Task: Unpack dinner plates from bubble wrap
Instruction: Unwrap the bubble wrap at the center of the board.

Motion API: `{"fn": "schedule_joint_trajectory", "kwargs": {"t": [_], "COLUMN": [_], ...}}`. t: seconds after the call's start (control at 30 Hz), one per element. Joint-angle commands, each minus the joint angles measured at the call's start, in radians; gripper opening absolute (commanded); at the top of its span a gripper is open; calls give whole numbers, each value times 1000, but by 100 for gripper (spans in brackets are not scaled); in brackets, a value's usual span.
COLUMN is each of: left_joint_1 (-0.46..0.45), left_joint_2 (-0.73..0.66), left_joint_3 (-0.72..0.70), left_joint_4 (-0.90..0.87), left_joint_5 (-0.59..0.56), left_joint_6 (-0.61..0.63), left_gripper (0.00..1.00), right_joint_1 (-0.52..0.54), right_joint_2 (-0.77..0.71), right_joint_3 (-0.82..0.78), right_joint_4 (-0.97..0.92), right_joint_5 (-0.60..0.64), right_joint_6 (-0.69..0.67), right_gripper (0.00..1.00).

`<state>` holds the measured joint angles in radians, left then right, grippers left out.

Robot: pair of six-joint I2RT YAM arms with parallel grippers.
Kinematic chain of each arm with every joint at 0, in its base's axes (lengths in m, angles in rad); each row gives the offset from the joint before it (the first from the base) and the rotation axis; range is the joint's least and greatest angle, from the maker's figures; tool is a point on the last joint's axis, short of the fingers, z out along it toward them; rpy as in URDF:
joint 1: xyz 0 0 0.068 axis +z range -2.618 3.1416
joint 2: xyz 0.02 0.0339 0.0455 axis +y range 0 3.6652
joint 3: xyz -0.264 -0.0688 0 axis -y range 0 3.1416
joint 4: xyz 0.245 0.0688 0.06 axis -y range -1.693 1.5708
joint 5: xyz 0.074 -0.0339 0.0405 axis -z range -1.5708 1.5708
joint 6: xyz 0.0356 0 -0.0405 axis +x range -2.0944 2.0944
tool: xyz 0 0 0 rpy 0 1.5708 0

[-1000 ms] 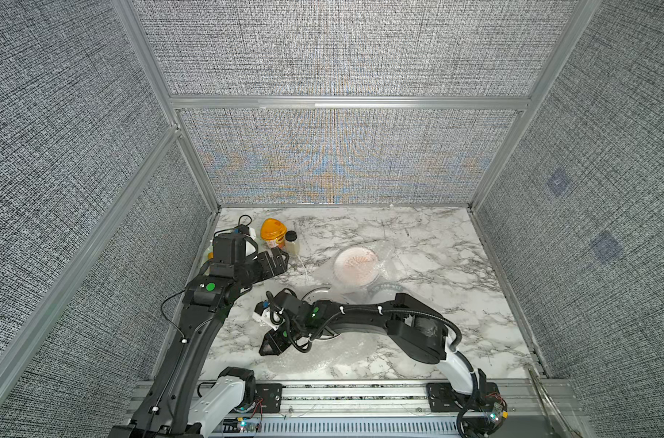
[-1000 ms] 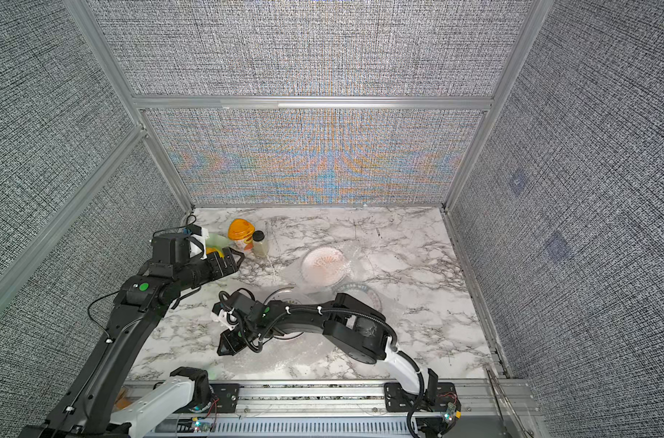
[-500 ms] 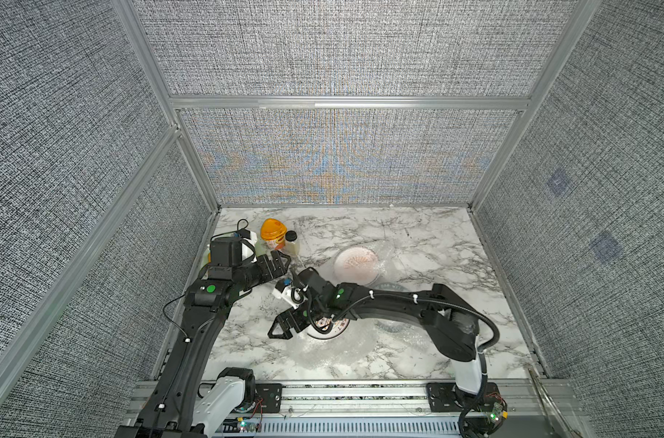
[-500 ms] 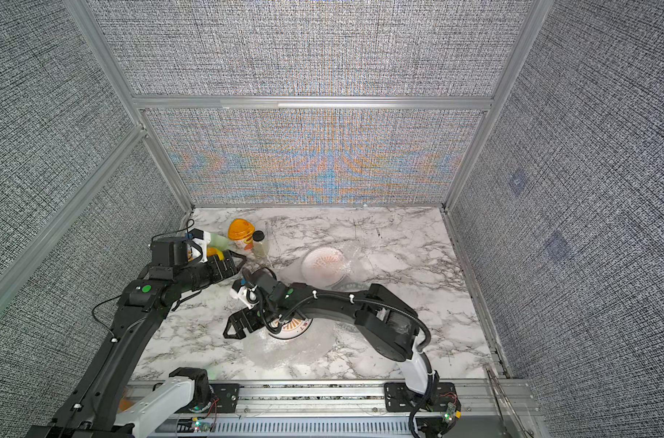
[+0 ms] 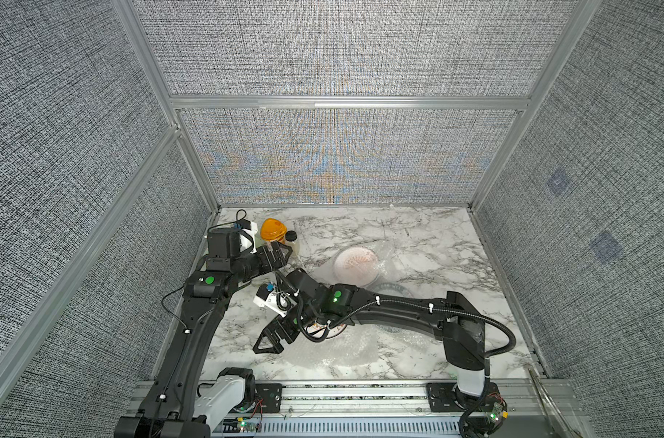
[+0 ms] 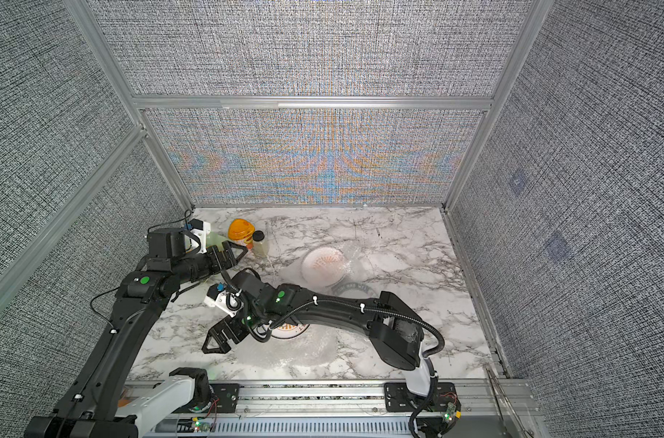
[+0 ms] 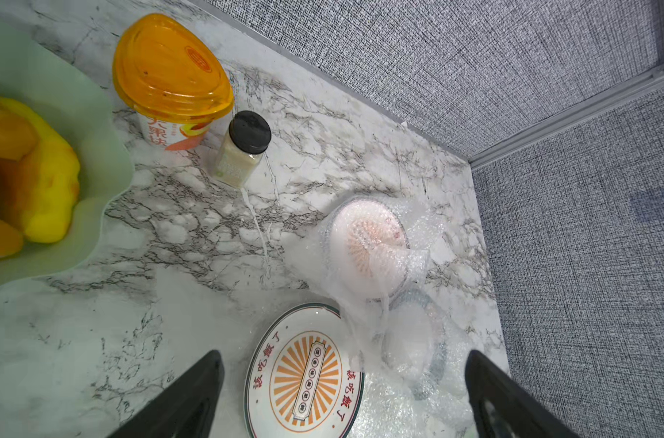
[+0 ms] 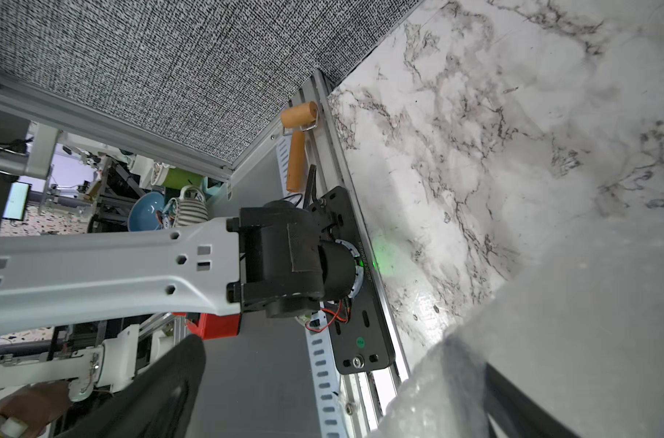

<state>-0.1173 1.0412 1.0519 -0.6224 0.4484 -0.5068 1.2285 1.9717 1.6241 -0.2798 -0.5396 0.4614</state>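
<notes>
**Left gripper** (image 5: 281, 255): held near the far left corner, jaws spread wide, nothing grasped. It is judged to be parked clear of the work, with its camera turned on the plates.

**Pale green dish** (image 7: 76, 125), **orange-lidded cup** (image 7: 171, 76), **black-capped bottle** (image 7: 243, 151): grouped in that same corner, well apart from the plates, presumably to be kept out of the way.

**Right gripper** (image 5: 273, 337): jaws spread wide and empty, positioned just left of the bared plate. It is judged free for the next parcel.

**Sunburst plate** (image 7: 307, 379): laid face up on its flattened bubble wrap (image 5: 355, 350), uncovered, and counted as unpacked.

**Wrapped plate** (image 7: 368, 242): set further back and shrouded in crinkled wrap, with an orange centre seen through it.

**Green-rimmed plate** (image 5: 393, 292): placed to the right of the two, covered by wrap, and judged not yet unpacked.
</notes>
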Motion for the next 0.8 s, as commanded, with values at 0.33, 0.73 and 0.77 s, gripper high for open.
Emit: {"fn": "schedule_joint_trajectory", "kwargs": {"t": [0.33,0.73,0.77], "left_joint_1": [0,-7,-7], "left_joint_2": [17,100,107], "left_joint_3": [-320,-491,-499], "left_joint_4": [114,241,250], "left_joint_5": [166,112,116], "left_joint_6": [8,-145,-150], "left_gripper": [99,99,99], "right_joint_1": [5,-4,-4], "right_joint_2": [59,63,61], "right_joint_3": [-64,-58,-59], "right_joint_4": [-69,-52,-52], "right_joint_5": [168,167,168], "right_joint_6": [-14,-8,-7], "right_gripper": [99,99,99]}}
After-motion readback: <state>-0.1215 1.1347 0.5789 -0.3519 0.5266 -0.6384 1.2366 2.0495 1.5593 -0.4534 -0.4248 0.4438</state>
